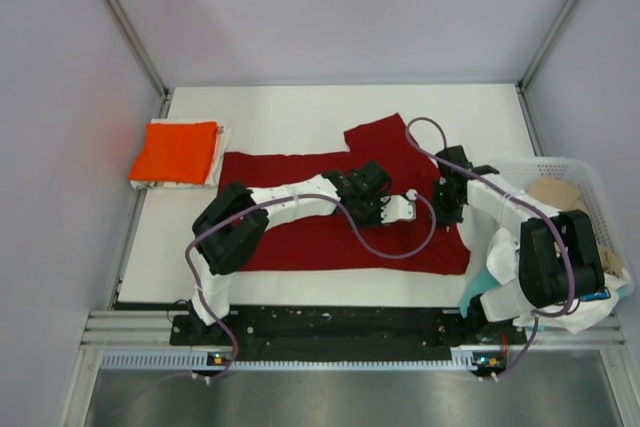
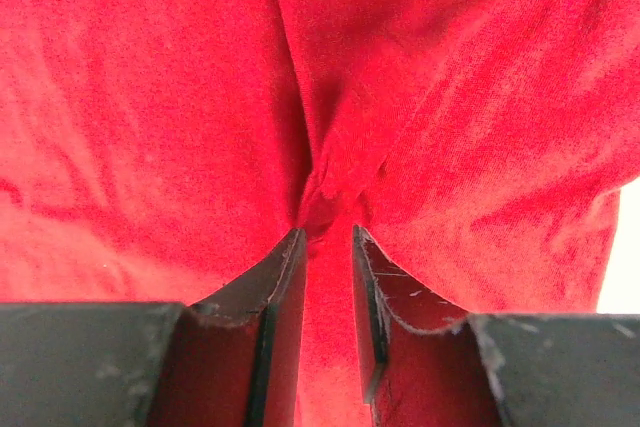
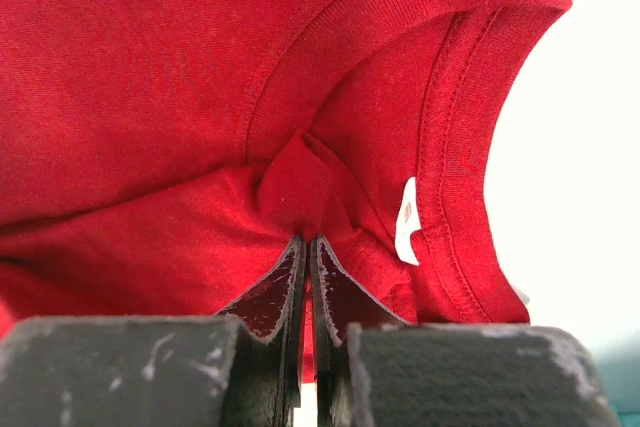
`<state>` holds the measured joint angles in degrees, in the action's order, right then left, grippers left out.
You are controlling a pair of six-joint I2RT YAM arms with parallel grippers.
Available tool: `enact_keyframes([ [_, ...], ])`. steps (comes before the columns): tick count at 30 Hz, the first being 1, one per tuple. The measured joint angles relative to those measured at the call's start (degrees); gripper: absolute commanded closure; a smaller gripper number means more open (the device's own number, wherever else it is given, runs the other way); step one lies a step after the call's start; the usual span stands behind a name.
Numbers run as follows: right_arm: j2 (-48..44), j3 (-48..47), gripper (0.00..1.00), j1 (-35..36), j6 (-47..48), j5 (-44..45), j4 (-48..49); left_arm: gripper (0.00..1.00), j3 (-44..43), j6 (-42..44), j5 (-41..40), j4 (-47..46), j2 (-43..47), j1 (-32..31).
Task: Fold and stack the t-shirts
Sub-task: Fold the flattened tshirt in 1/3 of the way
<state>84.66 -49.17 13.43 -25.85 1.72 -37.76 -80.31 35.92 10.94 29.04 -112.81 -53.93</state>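
while one dark red t-shirt (image 1: 300, 244) is lying spread mid-table, the left gripper (image 2: 328, 234) is part open at a fold of it and the right gripper (image 3: 307, 242) is clamping cloth beside the collar (image 3: 440, 97); one orange-red t-shirt (image 1: 175, 150) is sitting folded far left.

Arms (image 1: 300, 197) cover the middle of dark red t-shirt (image 1: 300, 245) from above. Orange-red t-shirt (image 1: 175, 150) hides most of pile (image 1: 180, 184) beneath. Neck tag (image 3: 405, 215) print unreadable.
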Motion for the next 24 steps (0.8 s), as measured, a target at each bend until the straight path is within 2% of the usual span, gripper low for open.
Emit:
enact_keyframes([
  [13,-1.1,-2.2,1.00,-0.1,1.8,0.4,-0.9,0.65,-2.6,1.9,1.4,2.3,-3.1,-0.1],
  [24,3.0,-9.3,1.00,-0.1,1.7,-0.6,-1.0,0.60,-7.8,0.9,7.7,3.7,-4.2,-0.1],
])
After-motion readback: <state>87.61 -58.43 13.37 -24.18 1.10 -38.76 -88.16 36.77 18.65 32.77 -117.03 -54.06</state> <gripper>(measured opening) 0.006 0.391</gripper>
